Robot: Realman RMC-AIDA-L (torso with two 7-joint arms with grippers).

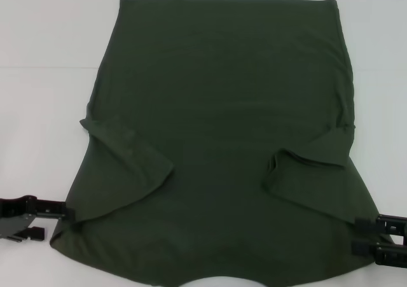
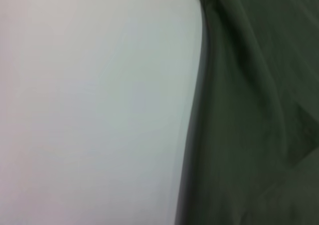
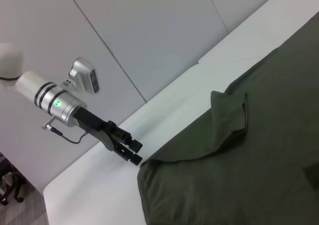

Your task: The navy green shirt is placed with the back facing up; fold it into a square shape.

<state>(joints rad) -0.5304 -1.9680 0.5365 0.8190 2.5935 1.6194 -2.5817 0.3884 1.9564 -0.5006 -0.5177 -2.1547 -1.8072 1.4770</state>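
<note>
Left gripper (image 1: 63, 212) sits low at the near left corner of the navy green shirt (image 1: 222, 140), its dark fingers spread to either side of the cloth edge, touching or just beside it; whether they pinch fabric, cannot tell. Seen from the right wrist camera, the same tool (image 3: 130, 151) reaches in from off the white table (image 1: 44, 109), tips parted right at the corner. Right gripper (image 1: 365, 235) mirrors it at the near right corner, two black fingers apart with the hem between or beside them; no firm grasp visible.

Shirt lies flat, back up, spread across the middle of the table, long axis running away from the robot, hem at the far side, neckline at the near edge. Both short sleeves are already folded inward onto the body. Each arm is nearest its own corner; the cloth extends inward and forward from both.

Fabric: plain matte olive knit, soft, faint wrinkles near the sleeve folds. Likely limp when lifted, so the corners would need to rise together.
</note>
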